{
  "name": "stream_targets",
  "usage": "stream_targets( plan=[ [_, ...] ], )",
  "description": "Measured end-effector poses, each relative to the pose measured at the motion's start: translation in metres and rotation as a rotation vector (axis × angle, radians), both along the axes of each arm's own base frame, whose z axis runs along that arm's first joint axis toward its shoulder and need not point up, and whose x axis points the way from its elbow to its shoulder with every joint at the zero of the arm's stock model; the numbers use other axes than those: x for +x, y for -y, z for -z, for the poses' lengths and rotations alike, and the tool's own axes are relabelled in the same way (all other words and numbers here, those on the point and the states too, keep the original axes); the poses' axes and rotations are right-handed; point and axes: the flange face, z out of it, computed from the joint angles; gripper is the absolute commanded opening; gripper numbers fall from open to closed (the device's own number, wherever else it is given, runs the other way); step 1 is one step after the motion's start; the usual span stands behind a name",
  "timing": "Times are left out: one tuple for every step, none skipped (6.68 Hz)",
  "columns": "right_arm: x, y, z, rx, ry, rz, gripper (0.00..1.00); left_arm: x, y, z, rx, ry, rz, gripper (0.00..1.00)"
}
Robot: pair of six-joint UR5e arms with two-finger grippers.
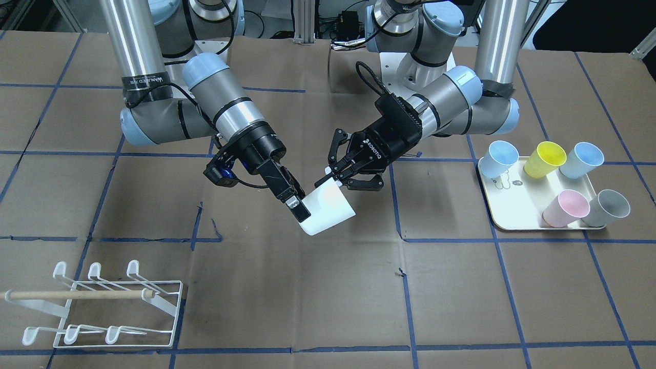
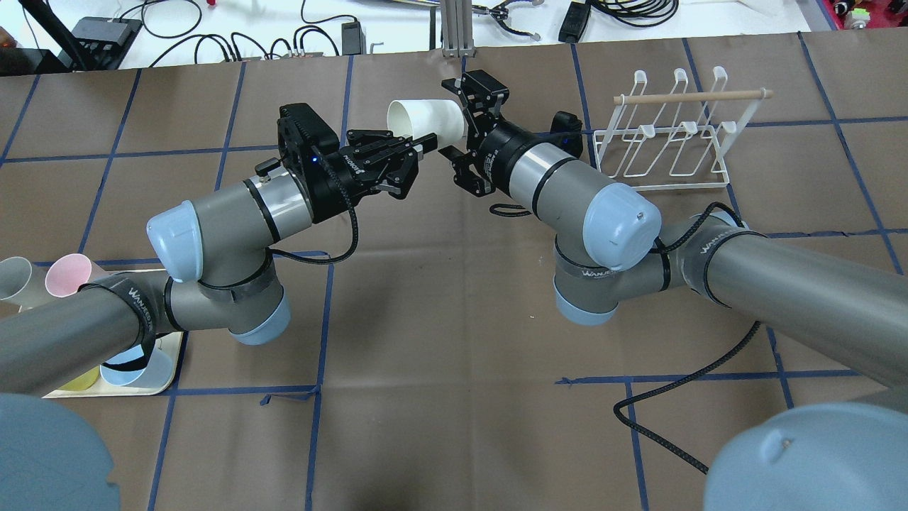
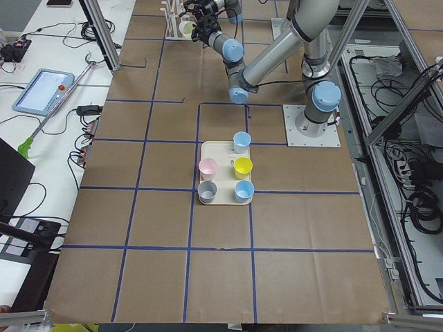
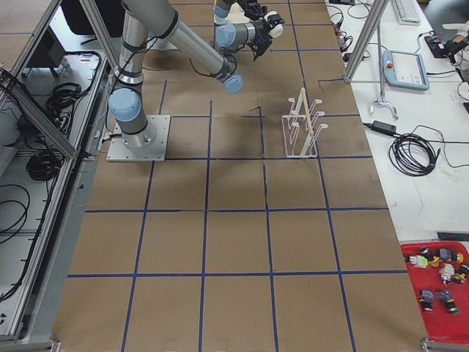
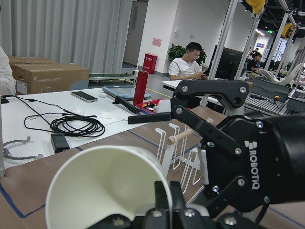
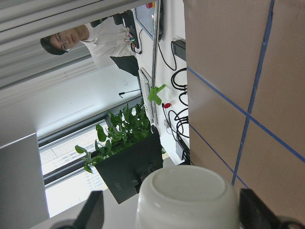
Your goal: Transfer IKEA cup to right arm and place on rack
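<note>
Above the middle of the table (image 1: 461, 297), I see the cup (image 1: 330, 205) held clear of the surface, lying sideways. The left gripper (image 1: 328, 178) is pinched onto its rim. The right gripper (image 2: 460, 128) straddles its base with jaws spread, and its wrist view shows a gap on one side. Bare table separates the cup from the rack (image 1: 102, 294), which stands near the operators' edge. In the front-facing view the cup hides the right gripper's far finger.

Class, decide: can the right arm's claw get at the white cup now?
Likely yes: the right claw stands open astride the white cup at its base; the left claw pinches only the rim.
</note>
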Motion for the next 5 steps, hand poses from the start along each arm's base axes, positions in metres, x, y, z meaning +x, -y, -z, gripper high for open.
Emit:
stream_targets(
  plan=[
    [0.003,0.0006,0.0036,0.005,-0.001,-0.005,0.99,0.0,-0.0001,-0.0003,0.001,-0.001,0.0,0.0],
    [0.0041,0.0008,0.0058,0.009,-0.003,-0.006,0.93,-0.0001,-0.0001,-0.0004,0.002,-0.002,0.0,0.0],
    [0.0043,0.0009,0.0063,0.01,-0.003,-0.007,0.87,-0.0001,-0.0002,-0.0005,0.002,-0.002,0.0,0.0],
    [0.0047,0.0008,0.0063,0.01,-0.002,-0.008,0.8,-0.0001,-0.0002,-0.0005,0.002,-0.002,0.001,0.0],
    [0.0048,0.0008,0.0065,0.011,0.0,-0.008,0.76,-0.0001,-0.0002,-0.0004,0.002,-0.002,0.001,0.0]
  ],
)
